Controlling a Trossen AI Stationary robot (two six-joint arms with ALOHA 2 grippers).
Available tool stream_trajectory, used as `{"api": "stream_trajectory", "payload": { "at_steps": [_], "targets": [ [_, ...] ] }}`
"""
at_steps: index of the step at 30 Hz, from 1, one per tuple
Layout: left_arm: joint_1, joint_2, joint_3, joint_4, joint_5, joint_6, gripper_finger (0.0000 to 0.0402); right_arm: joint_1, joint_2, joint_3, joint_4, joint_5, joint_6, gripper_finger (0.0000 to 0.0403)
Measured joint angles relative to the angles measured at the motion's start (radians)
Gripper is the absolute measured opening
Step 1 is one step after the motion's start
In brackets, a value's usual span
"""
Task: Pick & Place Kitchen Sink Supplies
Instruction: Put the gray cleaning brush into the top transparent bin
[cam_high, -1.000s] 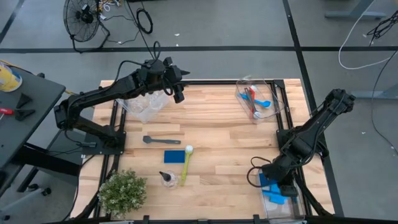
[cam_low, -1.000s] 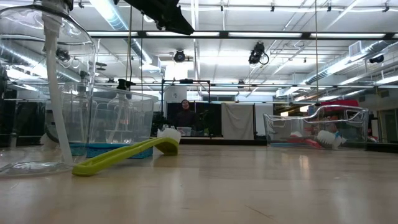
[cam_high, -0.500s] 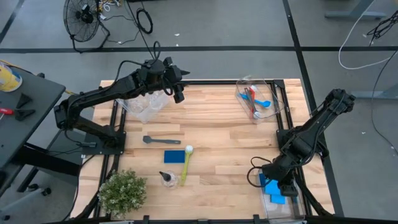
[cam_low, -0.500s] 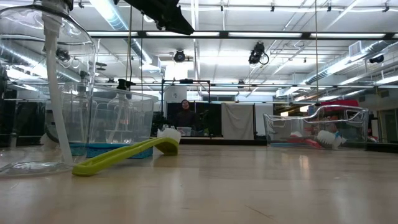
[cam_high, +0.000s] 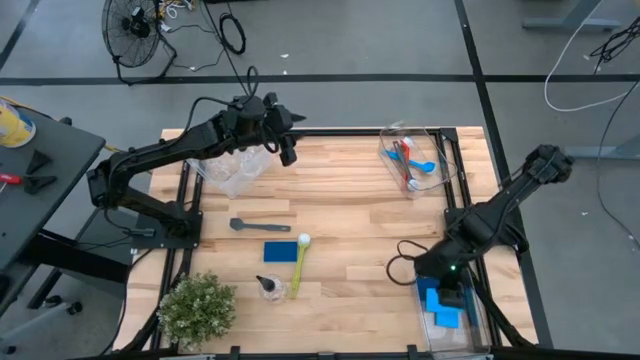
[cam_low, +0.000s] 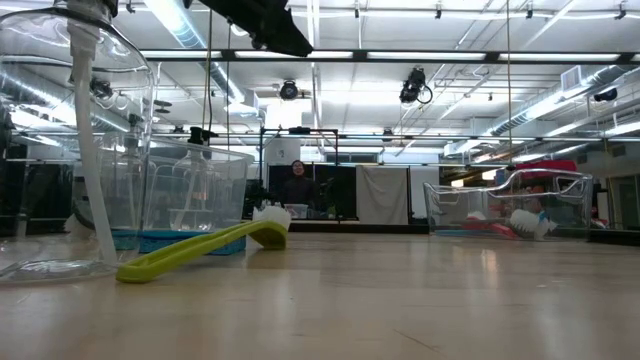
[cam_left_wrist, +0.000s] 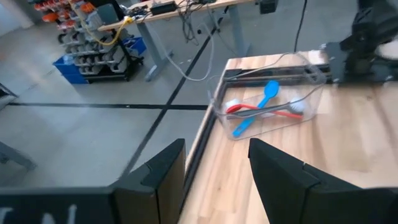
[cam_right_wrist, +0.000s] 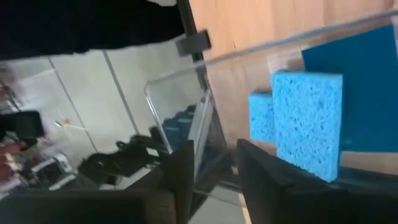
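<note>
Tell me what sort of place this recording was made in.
Probably a robotics lab or workshop, not a real kitchen. The wooden table stands on a bare grey floor marked with dark lines, a floor fan and loose cables lie beyond it, and the low view shows ceiling strip lights over an open hall.

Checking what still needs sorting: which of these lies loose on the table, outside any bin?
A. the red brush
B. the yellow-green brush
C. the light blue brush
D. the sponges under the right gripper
B: the yellow-green brush lies on the bare wood beside a blue sponge, while the red brush and light blue brush sit in the far bin and the other sponges in the bin under the right gripper.
</note>
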Motion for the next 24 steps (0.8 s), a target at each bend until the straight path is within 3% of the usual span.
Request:
{"api": "stream_trajectory", "payload": {
  "at_steps": [9,24],
  "targets": [
    [0.000,0.000,0.000,-0.004,0.060,-0.002,0.0183,-0.109,0.000,0.000,0.006,-0.047,-0.127,0.0109],
    [0.000,0.000,0.000,-0.044,0.061,-0.003,0.0183,-0.347,0.000,0.000,0.006,0.062,-0.556,0.0109]
  ]
}}
